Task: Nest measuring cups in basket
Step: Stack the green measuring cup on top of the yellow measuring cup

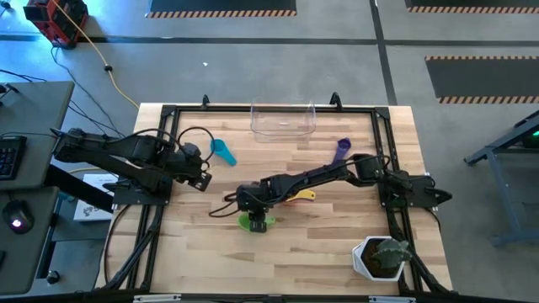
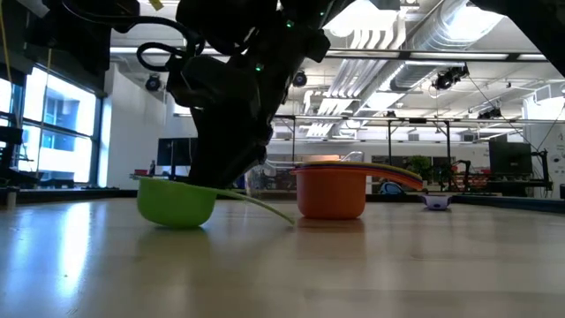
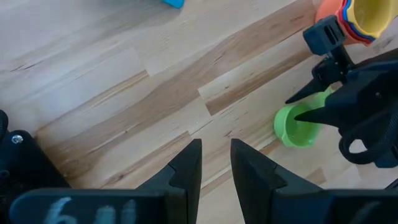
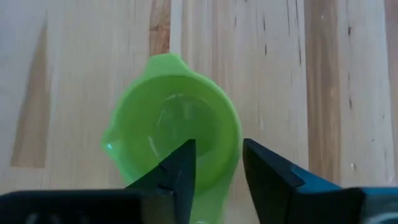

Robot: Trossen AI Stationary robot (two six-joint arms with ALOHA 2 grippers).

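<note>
A green measuring cup (image 4: 174,118) sits on the table's near middle (image 1: 245,223). In the low view (image 2: 175,201) its handle slants down to the table. My right gripper (image 4: 217,149) is open over it, pointing down, one finger above the bowl and one outside the rim. A stack of orange and yellow cups (image 1: 299,196) stands just right of it. A teal cup (image 1: 224,151) and a purple cup (image 1: 342,148) lie farther back. The clear basket (image 1: 283,122) stands empty at the far edge. My left gripper (image 3: 216,149) hovers slightly open and empty at the left (image 1: 205,178). My right gripper comes from above with the green cup's rim (image 4: 235,134) between its fingers, one finger inside the bowl and one outside. I cannot tell whether either finger touches the cup. The cup rests on the table.
A white pot with a green plant (image 1: 383,257) stands at the near right corner. A black frame (image 1: 168,114) runs along the table's left, far and right sides. Bare wood lies between the cups and the basket.
</note>
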